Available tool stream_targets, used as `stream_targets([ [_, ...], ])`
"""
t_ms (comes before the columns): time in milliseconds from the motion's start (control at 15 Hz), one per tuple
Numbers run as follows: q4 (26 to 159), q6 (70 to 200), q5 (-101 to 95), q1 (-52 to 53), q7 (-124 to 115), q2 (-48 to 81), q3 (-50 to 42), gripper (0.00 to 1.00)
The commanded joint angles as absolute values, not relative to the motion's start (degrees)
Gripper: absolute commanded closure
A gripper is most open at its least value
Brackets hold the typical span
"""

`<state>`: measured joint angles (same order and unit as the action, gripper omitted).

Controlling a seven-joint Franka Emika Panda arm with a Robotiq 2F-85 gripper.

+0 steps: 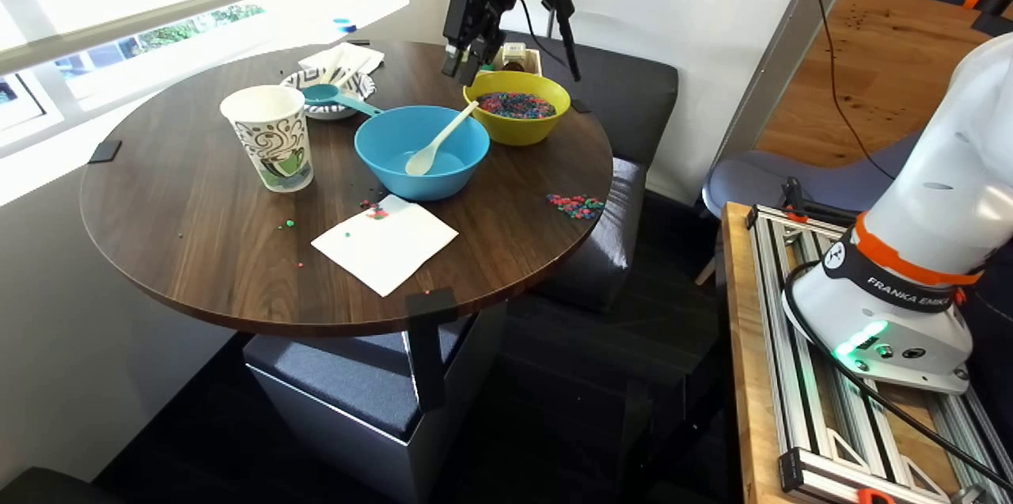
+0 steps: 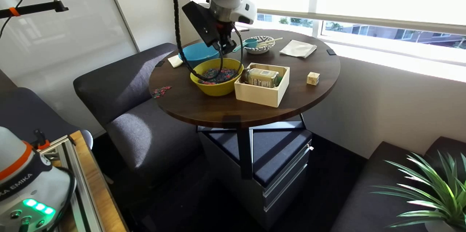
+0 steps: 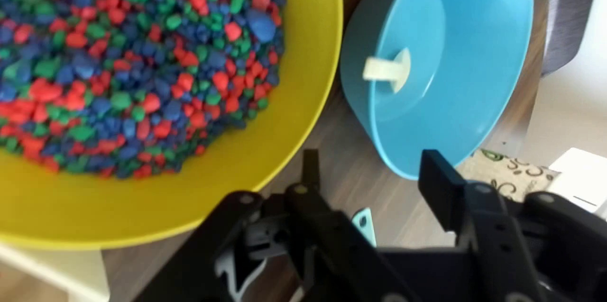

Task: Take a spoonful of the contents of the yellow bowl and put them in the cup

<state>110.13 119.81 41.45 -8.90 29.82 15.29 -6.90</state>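
Observation:
The yellow bowl [image 1: 518, 134] holds its contents [image 3: 142, 65], loose red, green and blue bits. Beside it stands the blue bowl [image 1: 419, 186]. A pale spoon [image 1: 431, 152] rests in the blue bowl, its handle over the rim toward the yellow bowl; in the wrist view, the spoon's handle [image 3: 374, 69] points at the camera. The cup [image 1: 273, 142] stands upright across the blue bowl from the yellow one; in the wrist view, the cup [image 3: 510, 176] is partly hidden. My gripper [image 3: 370, 164] is open above the table near both bowls, nothing between its fingers.
A teal scoop [image 1: 323, 95] lies across the patterned dish [image 2: 259, 50], its handle reaching toward the blue bowl. A wooden box [image 2: 255, 96] with a jar [image 2: 263, 78] stands against the yellow bowl. Spilled bits [image 1: 576, 206] and a napkin [image 1: 388, 251] lie on the table.

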Motion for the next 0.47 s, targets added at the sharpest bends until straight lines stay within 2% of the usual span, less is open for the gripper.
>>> stream_targets([
  [0, 115.1, 129.4, 40.7, -9.3, 32.6, 7.8, -5.8, 0.09],
  [133, 115.9, 134.8, 45.6, -10.0, 34.6, 5.6, -5.5, 0.0],
  [333, 116.3, 133.1, 57.8, -11.3, 41.4, 3.2, -5.8, 0.0],
  [400, 113.4, 133.6, 51.3, -9.9, 36.2, 5.7, -6.4, 0.0],
])
